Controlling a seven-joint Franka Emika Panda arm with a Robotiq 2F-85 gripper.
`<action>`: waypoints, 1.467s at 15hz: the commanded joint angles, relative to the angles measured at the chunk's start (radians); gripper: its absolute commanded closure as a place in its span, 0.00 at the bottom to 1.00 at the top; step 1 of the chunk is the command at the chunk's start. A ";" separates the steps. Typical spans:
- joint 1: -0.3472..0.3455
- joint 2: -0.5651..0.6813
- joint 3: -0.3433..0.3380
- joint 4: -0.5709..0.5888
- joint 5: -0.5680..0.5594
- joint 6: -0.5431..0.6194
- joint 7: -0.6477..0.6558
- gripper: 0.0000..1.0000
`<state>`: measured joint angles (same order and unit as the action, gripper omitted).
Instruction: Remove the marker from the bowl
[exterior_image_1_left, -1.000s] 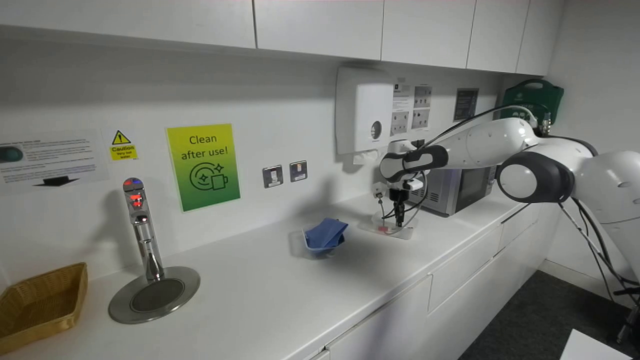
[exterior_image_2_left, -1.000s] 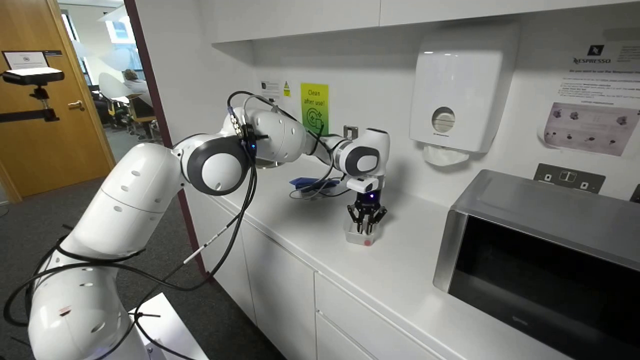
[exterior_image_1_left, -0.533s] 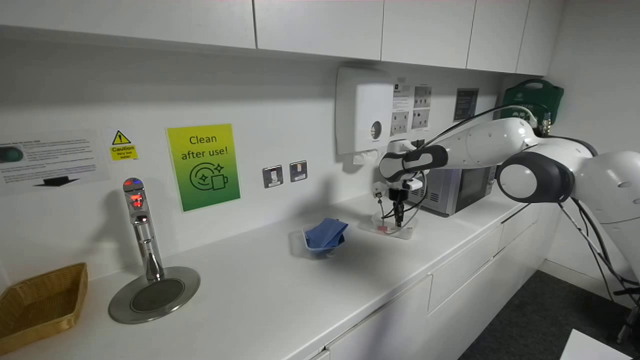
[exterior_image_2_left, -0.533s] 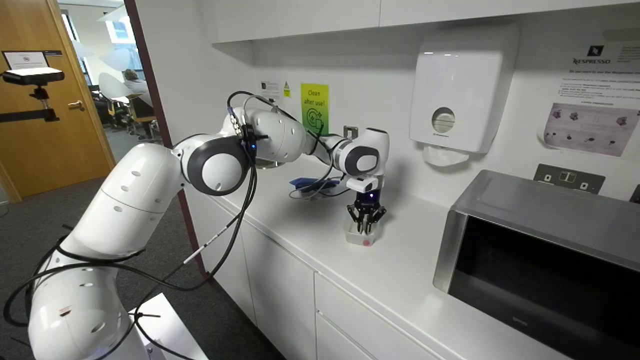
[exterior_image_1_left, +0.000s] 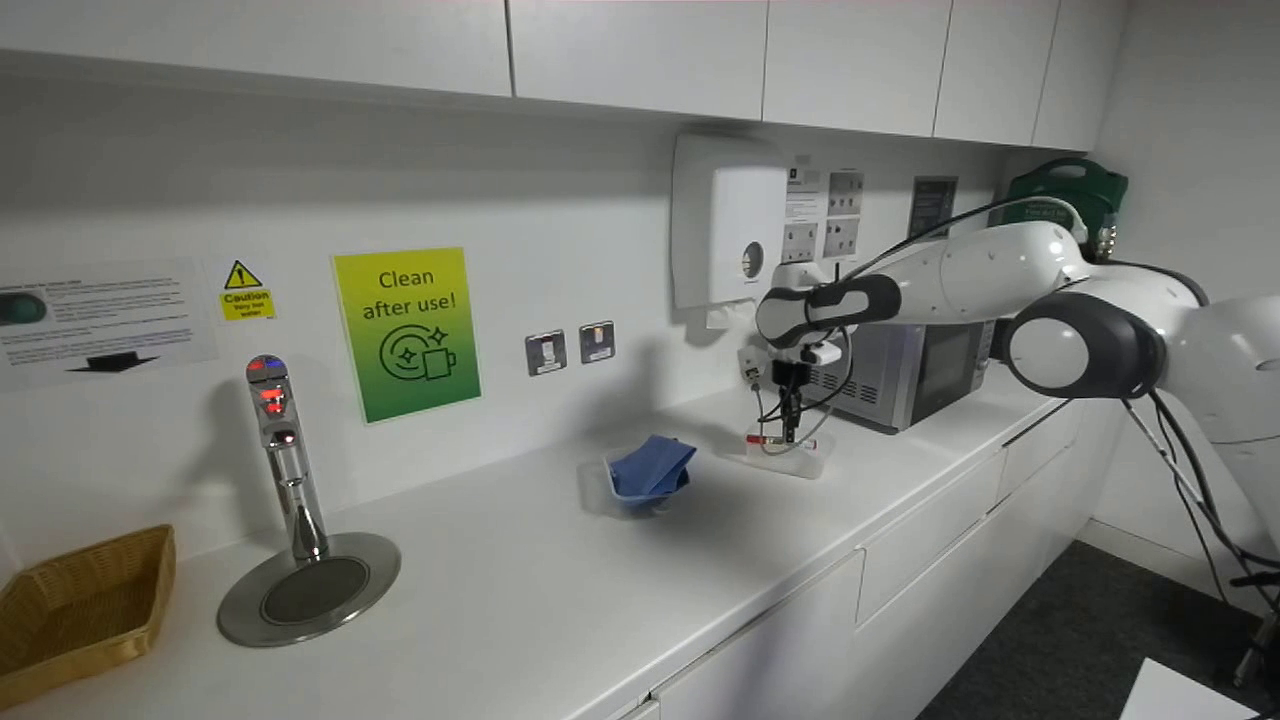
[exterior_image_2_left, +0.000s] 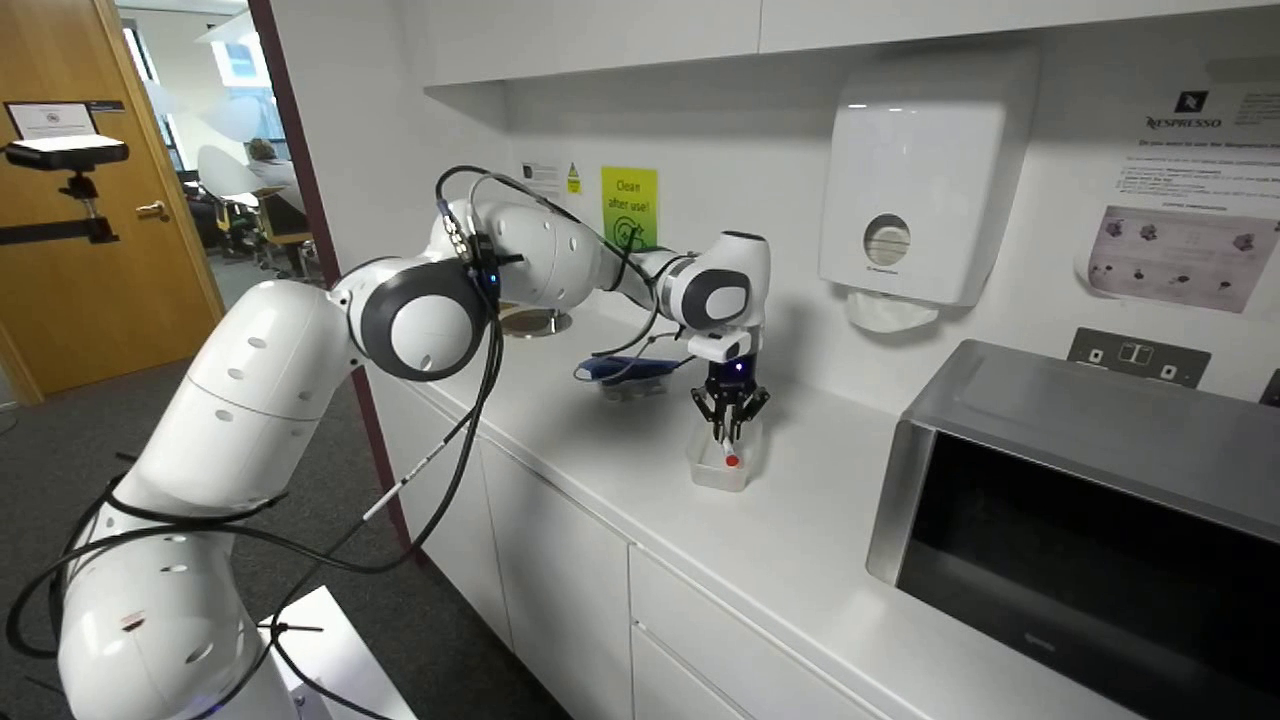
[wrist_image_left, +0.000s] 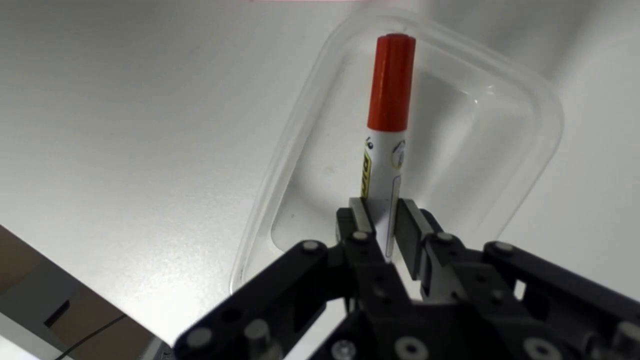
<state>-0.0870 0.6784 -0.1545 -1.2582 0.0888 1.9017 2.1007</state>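
Observation:
The marker (wrist_image_left: 391, 85) has a red cap and a white body with a yellow label. It also shows in both exterior views (exterior_image_1_left: 765, 440) (exterior_image_2_left: 731, 460). My gripper (wrist_image_left: 384, 215) is shut on the marker's white body, one finger on each side. In an exterior view my gripper (exterior_image_2_left: 727, 437) points down over the bowl. The bowl is a clear plastic rectangular tub (wrist_image_left: 265, 200) on the counter (exterior_image_1_left: 480, 580); it also shows in both exterior views (exterior_image_1_left: 795, 463) (exterior_image_2_left: 718, 478). The marker lies roughly level at about rim height, above the bowl's floor. The marker's rear end is hidden by the fingers in the wrist view.
A second clear tub holding a blue cloth (exterior_image_1_left: 652, 467) stands nearby on the counter. A microwave (exterior_image_2_left: 1080, 520) stands on the other side. A paper towel dispenser (exterior_image_2_left: 925, 180) hangs on the wall behind. A tap (exterior_image_1_left: 290, 460) and a wicker basket (exterior_image_1_left: 90, 610) are farther along.
My gripper has risen from inside the bowl, and the marker has risen with it from the bowl's floor. The arm has lifted slightly in both exterior views.

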 joint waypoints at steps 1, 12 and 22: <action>0.005 -0.075 0.003 -0.046 -0.001 0.022 -0.024 0.95; 0.109 -0.137 0.041 -0.133 -0.064 -0.015 -0.119 0.95; 0.189 -0.145 0.043 -0.191 -0.200 -0.017 -0.176 0.95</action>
<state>0.0928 0.5864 -0.1127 -1.3909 -0.0744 1.8955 1.9612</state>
